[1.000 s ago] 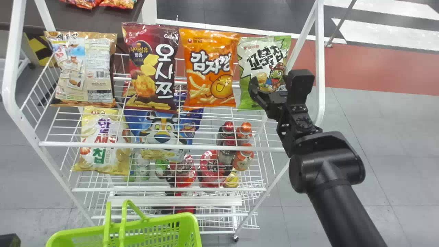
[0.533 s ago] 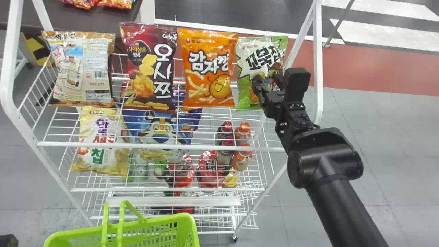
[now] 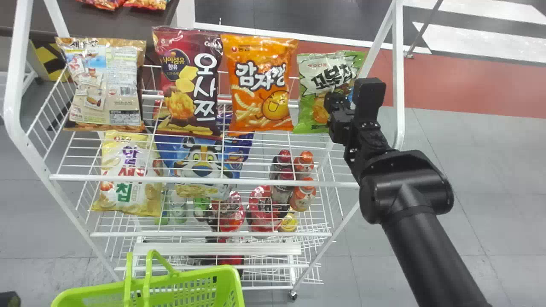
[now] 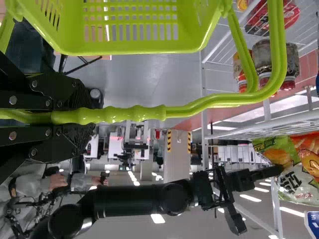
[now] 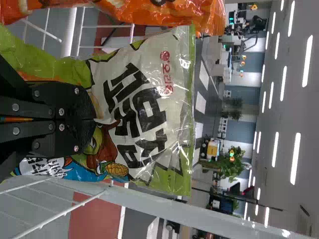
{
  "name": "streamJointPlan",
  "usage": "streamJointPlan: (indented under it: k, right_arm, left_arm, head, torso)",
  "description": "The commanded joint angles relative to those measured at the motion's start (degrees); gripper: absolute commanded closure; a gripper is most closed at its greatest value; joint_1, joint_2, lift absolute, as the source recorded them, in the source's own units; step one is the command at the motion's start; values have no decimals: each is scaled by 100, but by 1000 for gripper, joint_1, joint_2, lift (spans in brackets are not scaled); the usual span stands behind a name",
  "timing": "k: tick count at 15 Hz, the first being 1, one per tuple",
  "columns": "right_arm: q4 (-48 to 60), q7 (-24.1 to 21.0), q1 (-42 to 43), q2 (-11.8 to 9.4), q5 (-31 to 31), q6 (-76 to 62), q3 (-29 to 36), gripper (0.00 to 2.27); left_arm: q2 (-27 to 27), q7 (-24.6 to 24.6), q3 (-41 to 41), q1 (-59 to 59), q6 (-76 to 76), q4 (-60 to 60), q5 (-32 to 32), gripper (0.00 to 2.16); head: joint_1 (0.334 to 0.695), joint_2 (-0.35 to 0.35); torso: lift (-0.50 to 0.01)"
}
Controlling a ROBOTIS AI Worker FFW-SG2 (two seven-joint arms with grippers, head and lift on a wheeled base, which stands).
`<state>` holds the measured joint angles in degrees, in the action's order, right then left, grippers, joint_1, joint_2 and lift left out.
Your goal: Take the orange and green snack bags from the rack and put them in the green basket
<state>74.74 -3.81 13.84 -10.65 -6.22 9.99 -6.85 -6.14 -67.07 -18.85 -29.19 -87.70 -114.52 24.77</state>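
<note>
Smooth grey floor with a brick-red band lies behind the white-painted wire rack. On its top shelf the green snack bag, glossy film with crinkled edges, is clamped in the closed right gripper. Its lower right part is hidden by the black fingers. Beside it, the orange snack bag is a plump, shiny pillow. Wires cut across the rounded bottles below. The green basket, slotted plastic, is cut off by the head view's bottom edge; the left gripper is clenched on its ridged handle. Both bags stand with printed fronts toward the robot, long axes upward; the green one's top leans right, the orange one is nearly upright.
</note>
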Motion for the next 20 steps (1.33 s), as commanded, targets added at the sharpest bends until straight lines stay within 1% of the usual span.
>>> streamJointPlan:
  k: [1,4,7,8,14,16,20]
  right_arm:
    - [251,-102,-188,1,-90,-141,9,2246]
    - [717,-94,-426,-34,-310,-36,35,2246]
    - [1429,-111,-786,-34,-371,281,17,2246]
    - [1675,-252,-909,-34,-371,404,0,2246]
    - [3187,-243,-1568,-87,-670,1459,-106,2246]
    - [3758,-243,-1858,-131,-679,1793,-185,2246]
    - [4874,-234,-2368,-289,-943,2707,-237,2246]
  left_arm:
    - [8,10,13,-8,55,0,-8,2148]
    - [8,10,22,-8,73,0,-8,2148]
    - [8,1,22,-26,55,-35,-8,2148]
    - [8,1,22,-34,55,-62,1,2148]
    - [8,-16,57,-70,55,-114,1,2148]
    - [17,-16,66,-70,73,-123,1,2148]
    - [-1,-16,119,-61,55,-176,1,2148]
  head:
    - [695,-190]
    - [695,-191]
    - [695,-184]
    - [695,-180]
    - [695,-148]
    - [695,-134]
    - [695,-90]
  torso:
    - [0]
    - [0]
    - [0]
    - [0]
    - [0]
    - [0]
    - [0]
